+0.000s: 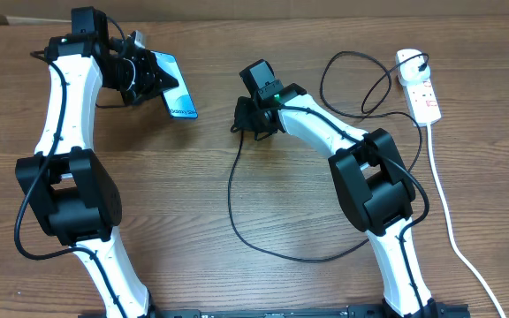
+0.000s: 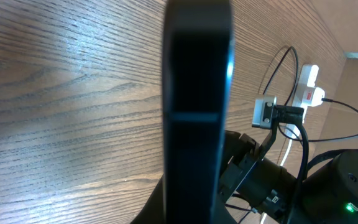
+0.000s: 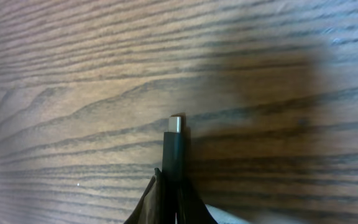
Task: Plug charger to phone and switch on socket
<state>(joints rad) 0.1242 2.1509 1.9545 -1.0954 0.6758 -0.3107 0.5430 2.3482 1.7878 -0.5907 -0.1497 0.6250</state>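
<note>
The phone (image 1: 178,90), slim with a light blue screen, is tilted up off the table, and my left gripper (image 1: 151,78) is shut on it. In the left wrist view the phone (image 2: 194,93) shows edge-on as a dark bar. My right gripper (image 1: 244,120), to the phone's right, is shut on the charger's black connector (image 3: 174,146), whose metal tip (image 3: 176,123) sticks out just above the wood. The charger cable (image 1: 231,190) loops over the table to a white plug (image 1: 422,64) in the white socket (image 1: 421,88) at the far right.
The socket's thick white cord (image 1: 449,212) runs down the right side of the table to its front edge. The black cable's loop (image 1: 290,256) lies to the left of the right arm's elbow. Another loop (image 1: 352,84) lies just left of the socket.
</note>
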